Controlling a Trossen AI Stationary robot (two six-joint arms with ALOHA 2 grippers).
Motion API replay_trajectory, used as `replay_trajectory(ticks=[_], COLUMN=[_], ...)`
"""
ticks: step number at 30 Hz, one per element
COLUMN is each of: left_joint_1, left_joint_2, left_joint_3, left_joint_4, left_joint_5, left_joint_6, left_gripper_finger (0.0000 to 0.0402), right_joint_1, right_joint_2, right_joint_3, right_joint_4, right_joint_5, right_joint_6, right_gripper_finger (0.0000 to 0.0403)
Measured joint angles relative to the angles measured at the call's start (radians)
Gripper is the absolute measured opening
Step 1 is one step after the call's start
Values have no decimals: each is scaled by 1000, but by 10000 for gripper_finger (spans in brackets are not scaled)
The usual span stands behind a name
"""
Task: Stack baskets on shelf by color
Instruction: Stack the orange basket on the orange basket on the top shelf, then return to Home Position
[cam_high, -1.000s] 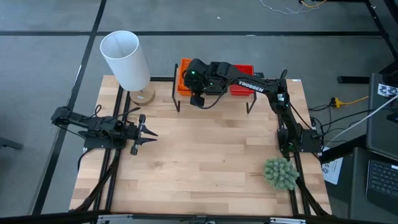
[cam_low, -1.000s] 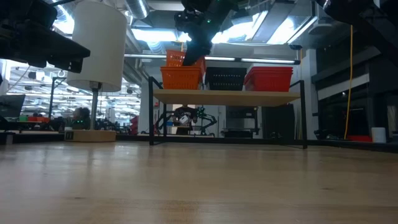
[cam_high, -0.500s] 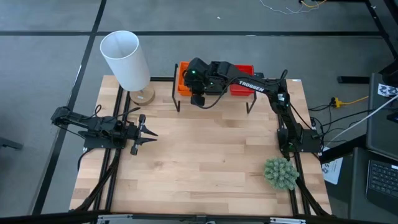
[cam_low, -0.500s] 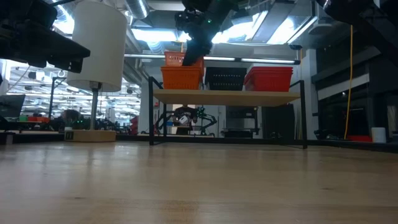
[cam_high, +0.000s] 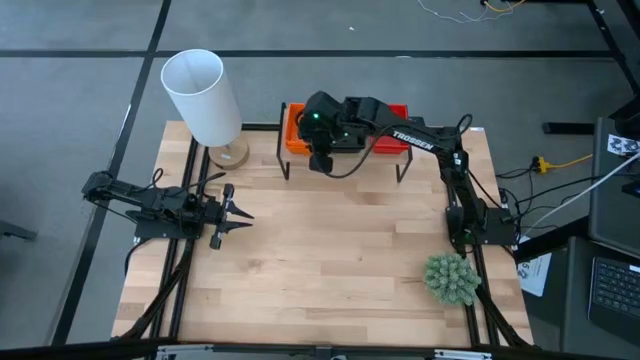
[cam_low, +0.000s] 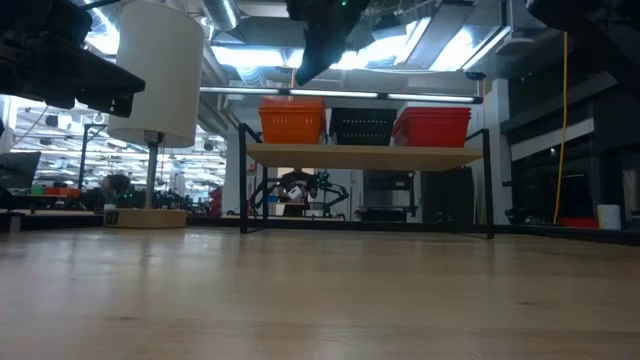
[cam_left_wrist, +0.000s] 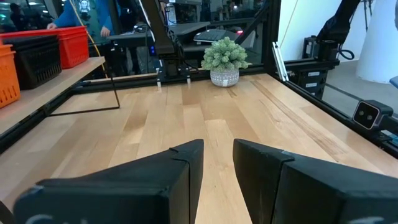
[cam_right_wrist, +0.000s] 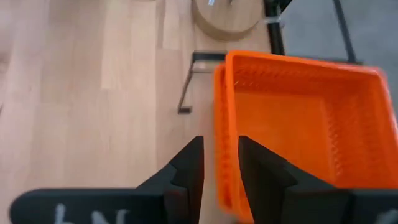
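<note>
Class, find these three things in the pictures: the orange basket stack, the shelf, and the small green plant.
orange basket stack (cam_low: 292, 121), low view, front mesh wall.
shelf (cam_low: 365, 154), low view, front edge of its wooden top.
small green plant (cam_high: 451, 278), high view, middle of the foliage.

Two matte black jointed arms — the right arm (cam_high: 420, 140) carries white "TROSSEN" lettering and a small green light near its wrist; thin black cables trail from the left arm (cam_high: 160, 205). Blunt black fingers (cam_left_wrist: 261, 168), wedge-shaped.
</note>
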Motion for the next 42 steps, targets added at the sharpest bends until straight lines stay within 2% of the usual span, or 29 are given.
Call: replay_trajectory(ticks=[15,24,29,34,38,42], left_joint_1=[0,0,0,0,0,0], left_joint_2=[0,0,0,0,0,0], left_joint_3=[0,0,0,0,0,0], left_joint_4=[0,0,0,0,0,0], left_joint_5=[0,0,0,0,0,0], left_joint_6=[0,0,0,0,0,0], left_gripper_finger=[80,80,80,80,80,80], right_joint_1=[24,67,109,158,201,214], right_joint_2=[-15,-32,-34,-34,-35,-114], right_joint_3=[-1,-1,-33,-140,-289,-502], right_joint_4=[-88,-350,-378,-367,-314,-140], right_joint_5=[1,-6,-7,-7,-10,-112], right_joint_6=[25,109,122,121,124,109], right_gripper_finger=[98,98,98,98,98,98])
